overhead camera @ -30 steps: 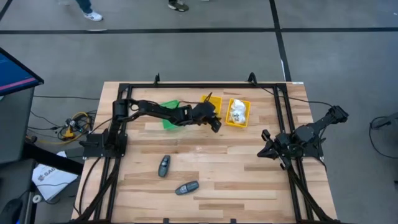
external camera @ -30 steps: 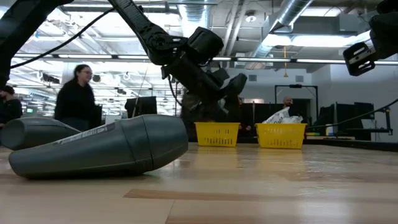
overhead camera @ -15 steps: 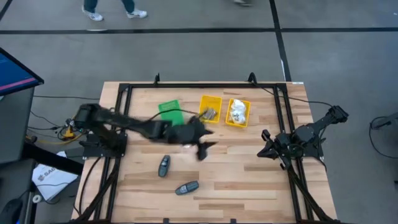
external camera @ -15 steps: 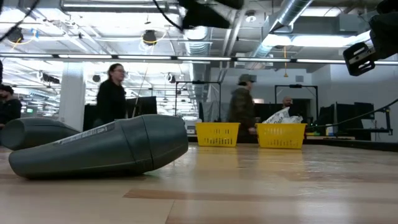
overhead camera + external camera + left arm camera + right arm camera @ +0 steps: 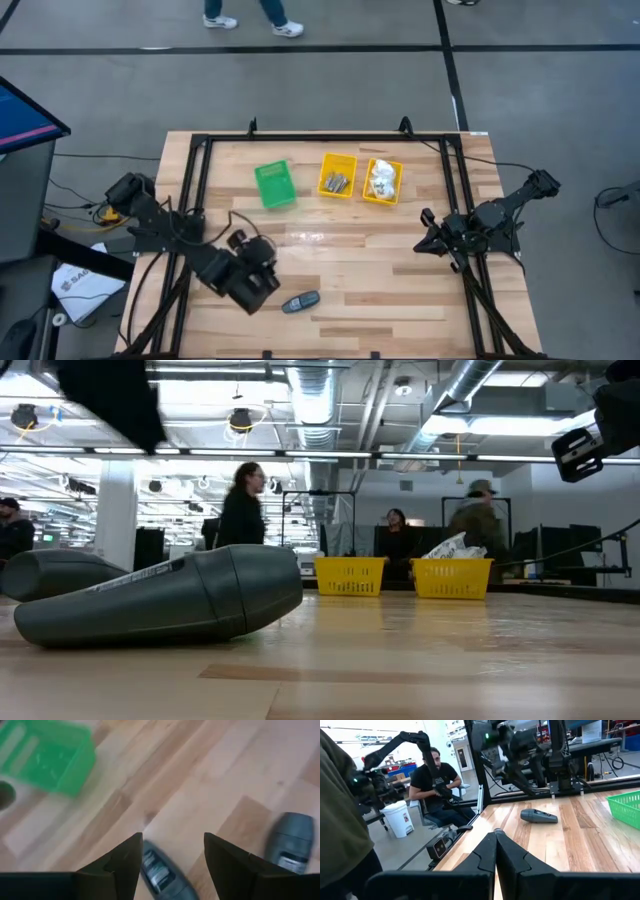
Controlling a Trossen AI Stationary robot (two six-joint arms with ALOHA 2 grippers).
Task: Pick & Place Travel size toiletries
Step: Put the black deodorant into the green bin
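Left tool (image 5: pixel 172 857), fingers apart, hangs directly over one dark grey oval gadget (image 5: pixel 162 876) lying on the wooden surface (image 5: pixel 380 260). The second gadget (image 5: pixel 300 301) lies just beside it. Right tool (image 5: pixel 496 851), fingers together, waits at the surface's right edge. White packets (image 5: pixel 381 180) and silver pieces (image 5: pixel 336 182) fill two yellow bins.

The wooden table (image 5: pixel 400 270) carries a green bin (image 5: pixel 272 186) and two yellow bins (image 5: pixel 337 175) at the far side, and grey oval gadgets (image 5: pixel 300 302) near.
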